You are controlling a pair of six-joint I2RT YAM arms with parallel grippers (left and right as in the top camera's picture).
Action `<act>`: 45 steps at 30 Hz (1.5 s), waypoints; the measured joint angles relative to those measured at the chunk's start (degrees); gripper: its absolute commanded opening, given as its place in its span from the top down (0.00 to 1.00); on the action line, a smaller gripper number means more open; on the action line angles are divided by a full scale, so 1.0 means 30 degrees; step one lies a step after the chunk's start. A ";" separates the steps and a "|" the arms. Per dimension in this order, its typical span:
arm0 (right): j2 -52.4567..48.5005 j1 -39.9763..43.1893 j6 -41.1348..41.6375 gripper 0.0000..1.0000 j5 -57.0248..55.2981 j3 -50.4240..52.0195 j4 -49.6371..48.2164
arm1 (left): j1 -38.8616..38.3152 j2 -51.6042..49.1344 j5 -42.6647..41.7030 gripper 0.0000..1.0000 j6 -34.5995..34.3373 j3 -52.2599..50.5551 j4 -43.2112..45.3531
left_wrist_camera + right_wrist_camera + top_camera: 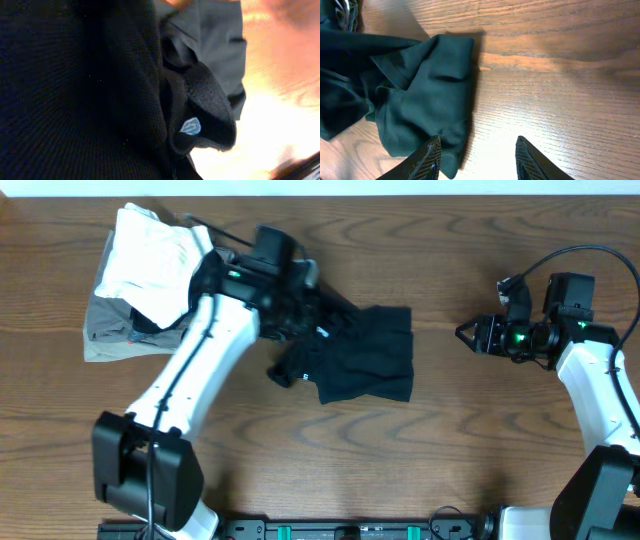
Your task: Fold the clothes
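The clothes, a crumpled black shirt (365, 355), lie in a heap at the table's middle. My left gripper (300, 308) is holding up the shirt's upper left edge, its fingers buried in the cloth. In the left wrist view, black knit fabric (100, 90) fills the frame right against the camera, and a fold shows a small white mark (190, 126). My right gripper (465, 333) hangs open to the right of the shirt, clear of it. In the right wrist view the shirt (420, 90) lies ahead on the left, and the right gripper (476, 150) has only bare wood between its fingers.
A white folded garment (150, 260) sits on a grey folded garment (110, 335) at the back left, just behind my left arm. Brown wooden table (480, 440) stretches in front and to the right of the shirt.
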State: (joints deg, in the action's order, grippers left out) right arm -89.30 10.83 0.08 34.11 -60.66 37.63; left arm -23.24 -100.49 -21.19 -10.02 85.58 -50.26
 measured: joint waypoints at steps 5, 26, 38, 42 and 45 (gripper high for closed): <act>0.0000 0.0000 0.0182 0.54 0.0000 -0.0007 0.0000 | -0.2659 -0.0845 0.0699 0.94 -0.0007 0.0000 0.1486; 0.0000 -0.0015 0.0335 0.54 -0.0007 0.0000 0.0321 | -0.5275 -0.4386 0.2674 0.90 -0.0903 -0.0015 0.9056; 0.0000 -0.0015 0.0335 0.54 0.0000 0.0000 0.0452 | -0.5421 -0.5508 0.1137 0.61 -0.3614 -0.0015 1.2546; 0.0000 -0.0015 0.0335 0.53 -0.0007 0.0000 0.0641 | -0.5472 -0.5508 0.0656 0.61 -0.3738 -0.0015 1.2262; 0.0000 -0.0015 0.0335 0.52 -0.0007 0.0000 0.0670 | -0.5413 -0.5384 0.0546 0.62 -0.3548 -0.0015 1.1708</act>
State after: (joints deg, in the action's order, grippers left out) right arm -89.30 10.79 1.08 34.09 -60.66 39.64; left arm -39.48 -116.64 -19.55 -20.67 85.54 -15.14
